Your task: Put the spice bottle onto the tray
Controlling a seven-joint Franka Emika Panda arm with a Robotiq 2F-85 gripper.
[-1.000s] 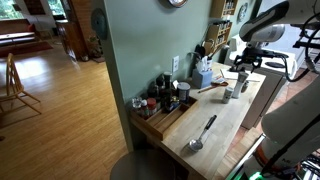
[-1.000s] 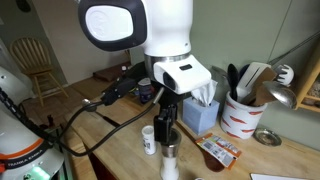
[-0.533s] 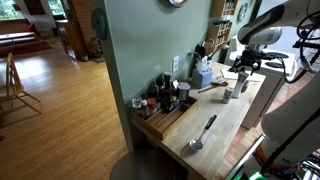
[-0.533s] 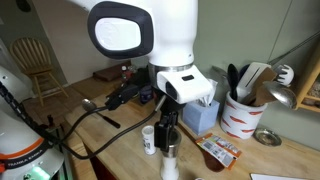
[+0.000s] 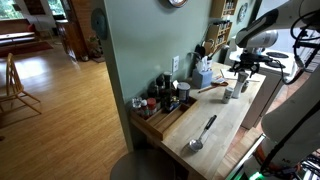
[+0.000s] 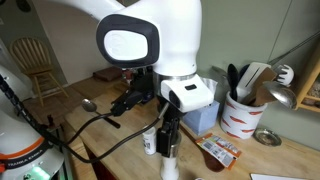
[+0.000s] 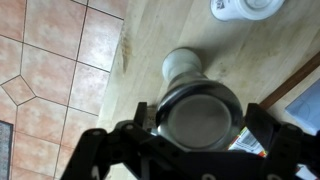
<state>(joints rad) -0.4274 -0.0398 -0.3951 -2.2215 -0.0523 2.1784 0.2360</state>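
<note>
The spice bottle (image 7: 187,68) is a slim pale cylinder standing upright on the wooden table; its round cap fills the middle of the wrist view. It also shows in both exterior views (image 6: 168,156) (image 5: 242,84). My gripper (image 7: 198,122) is directly over it, with one finger on each side of the cap, open, and the bottle still rests on the table. The gripper also shows in both exterior views (image 6: 168,138) (image 5: 243,70). The light-brown wooden tray (image 5: 165,121) lies at the end of the table away from the bottle, by the wall, with several dark-lidded jars on it.
A small white lidded container stands next to the bottle. A printed packet (image 6: 218,152), a blue box (image 6: 203,116), a utensil crock (image 6: 238,116) and a small metal bowl (image 6: 266,136) are nearby. A metal ladle (image 5: 203,133) lies mid-table. The table edge and tiled floor (image 7: 60,70) are close.
My arm has come down over the spice bottle, so the fingers now sit lower around it. The bottle and the lidded container have not moved.
</note>
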